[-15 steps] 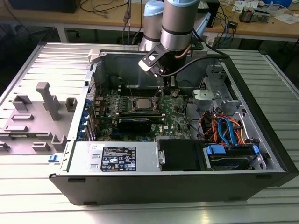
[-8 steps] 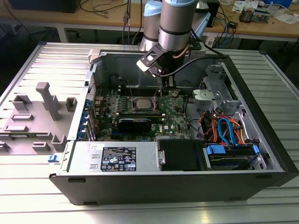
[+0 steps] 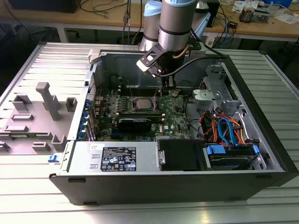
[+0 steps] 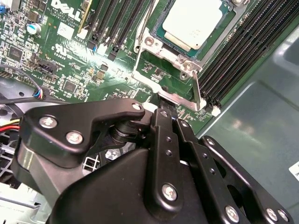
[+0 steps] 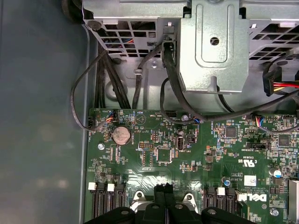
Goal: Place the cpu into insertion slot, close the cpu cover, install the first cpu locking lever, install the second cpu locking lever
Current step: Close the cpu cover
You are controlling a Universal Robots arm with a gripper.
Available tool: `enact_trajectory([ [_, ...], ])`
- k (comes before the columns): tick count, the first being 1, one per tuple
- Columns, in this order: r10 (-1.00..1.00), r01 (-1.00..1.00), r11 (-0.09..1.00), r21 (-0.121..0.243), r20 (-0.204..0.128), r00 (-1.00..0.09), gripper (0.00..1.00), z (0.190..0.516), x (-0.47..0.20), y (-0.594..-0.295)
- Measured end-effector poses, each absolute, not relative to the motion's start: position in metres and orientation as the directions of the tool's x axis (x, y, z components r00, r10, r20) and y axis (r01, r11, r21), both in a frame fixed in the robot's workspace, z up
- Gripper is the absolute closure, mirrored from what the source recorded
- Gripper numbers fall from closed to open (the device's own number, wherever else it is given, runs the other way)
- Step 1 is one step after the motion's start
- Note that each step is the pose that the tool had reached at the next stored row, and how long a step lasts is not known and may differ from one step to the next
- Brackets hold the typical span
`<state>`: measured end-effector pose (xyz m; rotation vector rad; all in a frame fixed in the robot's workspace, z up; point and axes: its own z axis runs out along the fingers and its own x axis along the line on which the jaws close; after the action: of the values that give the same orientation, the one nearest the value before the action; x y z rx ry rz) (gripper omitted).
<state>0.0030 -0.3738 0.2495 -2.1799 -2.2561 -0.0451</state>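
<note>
While the arm [image 3: 174, 23] stands nearly upright over the open case [image 3: 140, 158], its wrist points straight down into the case, and the gripper [image 3: 161, 91] is low over the green board [image 3: 175, 114], just beside the slot [image 3: 134, 104] on the exterior view's right. The case lies on its side on a ribbed tabletop [image 3: 140, 212].

In the second wrist view the cpu [image 4: 191, 21] sits in the slot, silver top up. The cover [image 4: 187, 63] stands open on the gripper's side of it, leaving the metal top uncovered. Black memory slots [image 4: 233, 51] run alongside.

The cover's thin metal frame bends across by the gripper. The gripper [image 4: 164, 111] has its tips right at the cover's free edge. The jaws are pressed together, with a thin seam between the two black fingers [image 4: 161, 140]. Whether they nip the edge or merely touch it is hidden by the tips, so I cannot tell.

In the first wrist view the gripper [image 5: 163, 189] points at the board [image 5: 163, 154] edge-on. Beyond it are a coin cell [image 5: 120, 135], black cables [image 5: 107, 79] and a grey drive cage [image 5: 215, 42].
</note>
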Motion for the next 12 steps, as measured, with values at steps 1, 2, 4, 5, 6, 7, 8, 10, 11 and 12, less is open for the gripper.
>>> enact_trajectory([
  [1, 0.999, 0.999, 0.034, 0.018, 0.023, -0.034, 0.89, 0.249, 0.002, -0.374],
  [2, 0.999, 0.999, 0.034, 0.018, 0.023, -0.035, 0.89, 0.249, 0.002, -0.374],
  [4, 0.999, 0.999, 0.034, 0.018, 0.023, -0.035, 0.89, 0.249, 0.000, -0.374],
  [5, 0.999, 0.999, 0.034, 0.018, 0.023, -0.035, 0.89, 0.249, -0.001, -0.374],
  [6, 0.999, 0.999, 0.034, 0.018, 0.023, -0.035, 0.89, 0.249, -0.002, -0.374],
  [7, 0.999, 0.999, 0.034, 0.018, 0.023, -0.035, 0.89, 0.249, -0.004, -0.374],
  [8, 0.999, 0.999, 0.034, 0.018, 0.023, -0.035, 0.89, 0.249, -0.006, -0.374],
  [10, 0.999, 0.999, 0.034, 0.018, 0.023, -0.035, 0.89, 0.249, -0.009, -0.374],
  [11, 0.999, 0.999, 0.035, 0.018, 0.023, -0.035, 0.89, 0.249, -0.012, -0.374],
  [12, 0.999, 0.999, 0.035, 0.018, 0.023, -0.035, 0.89, 0.249, -0.013, -0.374],
])
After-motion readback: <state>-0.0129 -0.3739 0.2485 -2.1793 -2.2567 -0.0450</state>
